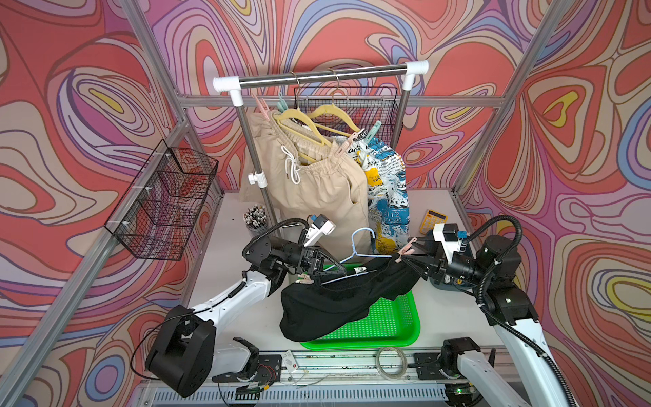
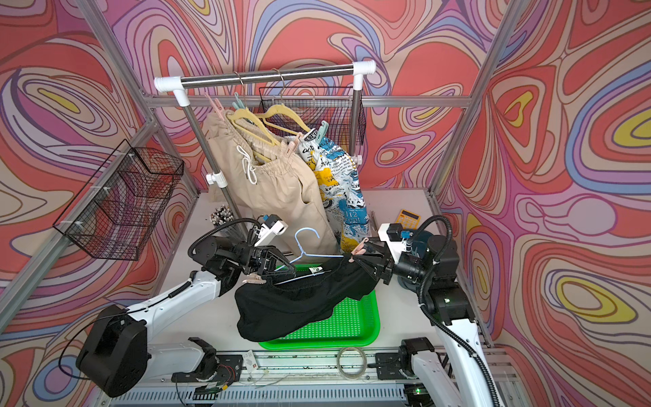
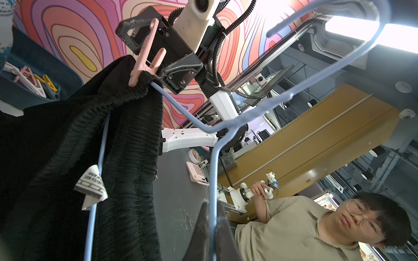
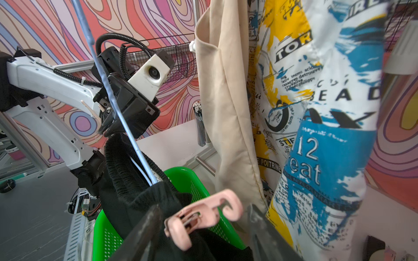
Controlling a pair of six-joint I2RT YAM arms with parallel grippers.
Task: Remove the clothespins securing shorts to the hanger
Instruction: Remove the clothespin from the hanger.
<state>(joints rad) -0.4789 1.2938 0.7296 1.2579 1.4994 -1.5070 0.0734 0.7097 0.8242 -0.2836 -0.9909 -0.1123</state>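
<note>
While left hand (image 3: 212, 218) tight on hanger (image 3: 213, 171), right hand (image 4: 203, 218) wide astride pink clothespin (image 4: 217, 203); shorts (image 3: 56, 135) tag (image 3: 91, 187) "100% POLYESTER".

Printed shorts (image 1: 387, 186), beige shorts (image 1: 317, 197) hang just behind right hand (image 1: 408, 254); blue hanger (image 3: 181, 107) spans toward left hand (image 1: 340, 269).

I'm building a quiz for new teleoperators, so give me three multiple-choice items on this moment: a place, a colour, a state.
1. Where are the black shorts?
A. on the rail
B. above the green tray
C. in the wire basket

2. What colour is the hanger carrying them?
A. blue
B. yellow
C. red

3. How does the right gripper stand?
A. shut on the hanger
B. shut on cloth
C. open, jaws either side of a pink clothespin

1 B: a top view shows them over the tray.
2 A: its wire is pale blue.
3 C: the right wrist view shows gaps beside the clothespin.
</note>
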